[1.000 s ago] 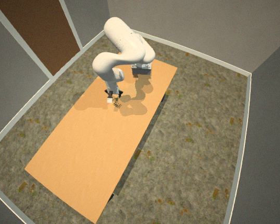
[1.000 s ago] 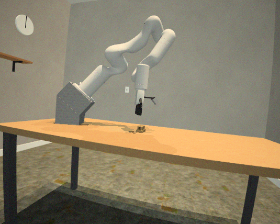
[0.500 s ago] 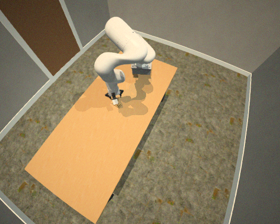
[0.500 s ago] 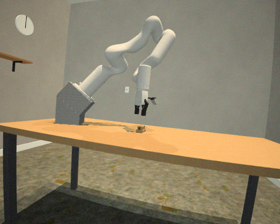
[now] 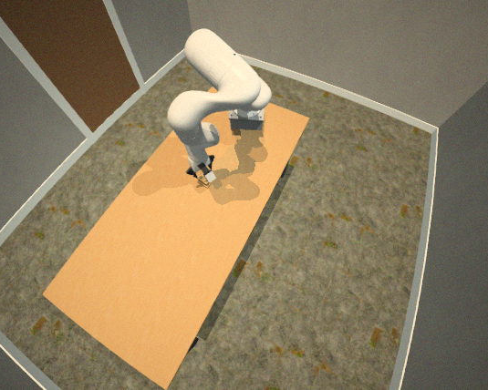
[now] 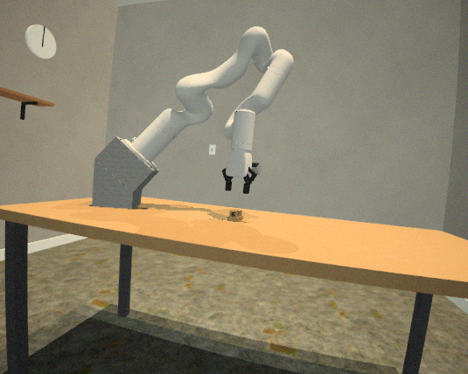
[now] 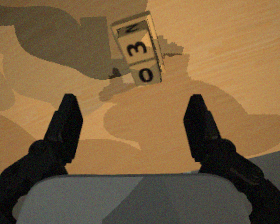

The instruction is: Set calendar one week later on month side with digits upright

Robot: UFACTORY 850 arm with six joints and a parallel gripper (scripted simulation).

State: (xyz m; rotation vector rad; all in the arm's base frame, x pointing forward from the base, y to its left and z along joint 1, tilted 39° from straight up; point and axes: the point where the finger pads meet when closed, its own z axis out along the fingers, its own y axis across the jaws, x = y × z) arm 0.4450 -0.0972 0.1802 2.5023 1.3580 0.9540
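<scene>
Hand (image 5: 205, 179) (image 6: 237, 192) (image 7: 133, 106) above two-cube tray (image 6: 234, 219) (image 7: 157, 49)

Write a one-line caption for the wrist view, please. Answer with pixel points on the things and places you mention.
Black gripper fingers stand wide apart near the desk calendar's two cubes, their top faces showing 3 (image 7: 137, 48) and 0 (image 7: 146, 75).

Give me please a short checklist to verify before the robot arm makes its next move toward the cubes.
1. Gripper open and free: ok, nothing between the fingers.
2. Gripper above the table: ok.
3. Both cubes side by side: ok, the 3 cube beside the 0 cube.
4. Gripper lined up over the cubes: not ok, they lie beyond the space between the fingertips.
5. Date side facing the month's name: cannot tell.
</scene>
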